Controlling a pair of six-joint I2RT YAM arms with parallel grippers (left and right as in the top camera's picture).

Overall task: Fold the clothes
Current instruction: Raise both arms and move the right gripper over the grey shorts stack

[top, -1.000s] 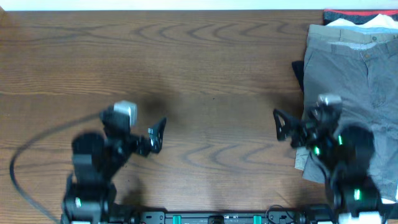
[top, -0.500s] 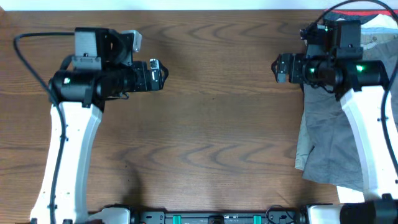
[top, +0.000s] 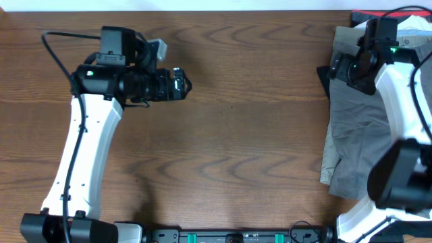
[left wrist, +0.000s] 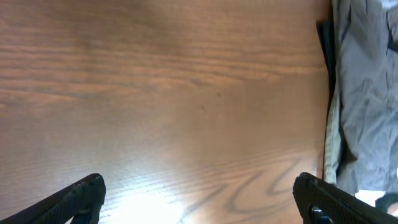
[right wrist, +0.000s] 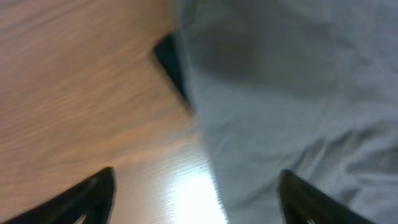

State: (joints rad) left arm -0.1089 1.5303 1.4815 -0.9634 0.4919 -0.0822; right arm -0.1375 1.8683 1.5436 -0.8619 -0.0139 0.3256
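The grey shorts (top: 361,142) lie wrinkled at the table's right edge, on top of a pile of clothes; a red-black garment (top: 385,14) and a white one (top: 412,23) peek out at the far right corner. My right gripper (top: 335,67) is open and empty, hovering over the shorts' left edge (right wrist: 280,81), where a dark garment (right wrist: 171,62) sticks out from under them. My left gripper (top: 185,84) is open and empty over bare wood at the upper left. The shorts also show in the left wrist view (left wrist: 367,93).
The brown wooden table (top: 236,135) stretches between the arms. Its far edge meets a white wall (top: 202,4). A black cable (top: 57,34) loops off the left arm.
The right gripper has moved right, onto the shorts' upper left edge. The left gripper has shifted slightly right and away from me.
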